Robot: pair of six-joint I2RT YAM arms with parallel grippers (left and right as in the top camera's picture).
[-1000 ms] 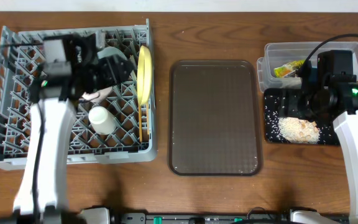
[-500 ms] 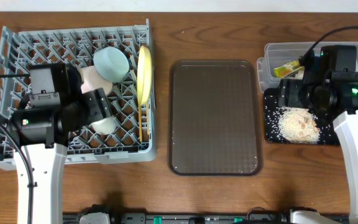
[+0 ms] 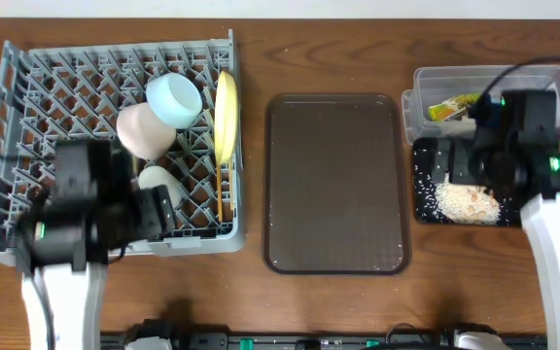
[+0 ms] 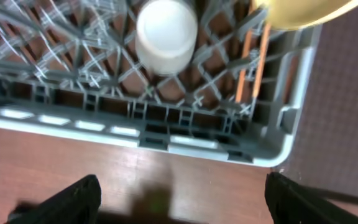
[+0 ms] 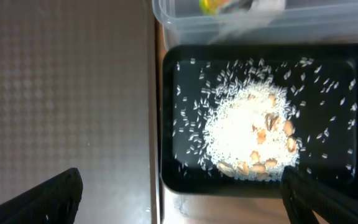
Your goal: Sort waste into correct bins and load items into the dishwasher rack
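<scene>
The grey dishwasher rack (image 3: 27, 87) holds a light blue bowl (image 3: 175, 99), a white bowl (image 3: 144, 131), a small white cup (image 3: 154, 180), an upright yellow-green plate (image 3: 226, 115) and chopsticks (image 3: 222, 190). My left gripper (image 4: 179, 205) hangs open and empty over the table just in front of the rack's front wall (image 4: 185, 134), below the cup (image 4: 165, 34). The right gripper (image 5: 182, 199) is open wide and empty above the near edge of the black tray (image 5: 173, 124), which holds the rice scraps (image 5: 247, 134). The snack wrapper (image 3: 452, 109) lies in the clear tub (image 3: 542, 83).
A large dark brown serving tray (image 3: 336, 185) lies between the rack and the two bins. The clear tub sits directly behind the black tray (image 3: 426, 209) at the right. Bare wooden table runs along the front edge.
My left arm has pulled back from over the rack to its front edge, jaws widening, with both bowls left in the rack. The right gripper stayed over the black tray and opened wider.
</scene>
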